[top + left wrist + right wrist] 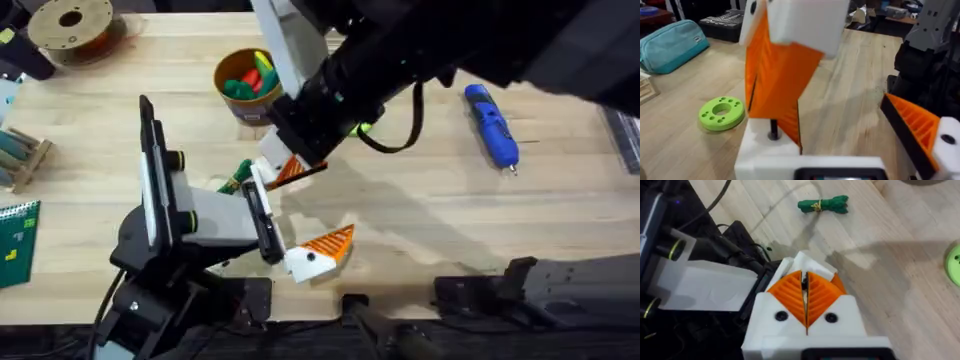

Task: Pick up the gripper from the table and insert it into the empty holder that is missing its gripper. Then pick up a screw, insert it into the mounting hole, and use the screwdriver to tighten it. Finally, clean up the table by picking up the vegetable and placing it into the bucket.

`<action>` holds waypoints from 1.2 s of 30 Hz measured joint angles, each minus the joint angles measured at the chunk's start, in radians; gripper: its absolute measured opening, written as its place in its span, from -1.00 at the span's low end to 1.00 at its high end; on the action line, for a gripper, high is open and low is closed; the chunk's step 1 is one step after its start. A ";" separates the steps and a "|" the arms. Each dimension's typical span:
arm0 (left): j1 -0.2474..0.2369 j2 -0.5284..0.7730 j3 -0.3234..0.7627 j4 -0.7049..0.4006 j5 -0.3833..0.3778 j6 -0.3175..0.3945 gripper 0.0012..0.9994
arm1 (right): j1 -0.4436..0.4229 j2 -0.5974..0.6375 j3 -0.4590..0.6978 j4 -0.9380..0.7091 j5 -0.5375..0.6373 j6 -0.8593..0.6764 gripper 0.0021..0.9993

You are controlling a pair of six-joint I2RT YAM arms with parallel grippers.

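Two hands: left hand [300, 215] spread wide, right hand [805, 297] pressed together near vegetable [823, 205].

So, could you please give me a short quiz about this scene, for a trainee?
1. True or false: the screwdriver lies inside the bucket.
2. The orange pads of the right hand are: A) wide apart, B) pressed together, C) around the screwdriver.
3. On what does the vegetable lie?

Key: 1 false, it lies on the table. 2 B. 3 On the table, not in the bucket.
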 joint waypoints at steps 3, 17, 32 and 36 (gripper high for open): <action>0.000 0.000 0.000 0.000 0.000 -0.006 0.98 | 0.000 0.004 0.000 0.005 0.000 0.000 -0.99; 0.000 0.000 0.000 0.000 0.000 -0.010 0.98 | 0.000 0.004 0.000 -0.003 0.001 -0.004 -0.99; 0.000 0.000 0.000 0.000 0.000 -0.013 0.97 | 0.000 -0.001 0.000 -0.013 0.003 -0.004 -0.99; 0.000 0.000 0.000 0.000 0.000 -0.013 0.97 | 0.000 -0.002 0.000 -0.013 0.004 -0.004 -0.99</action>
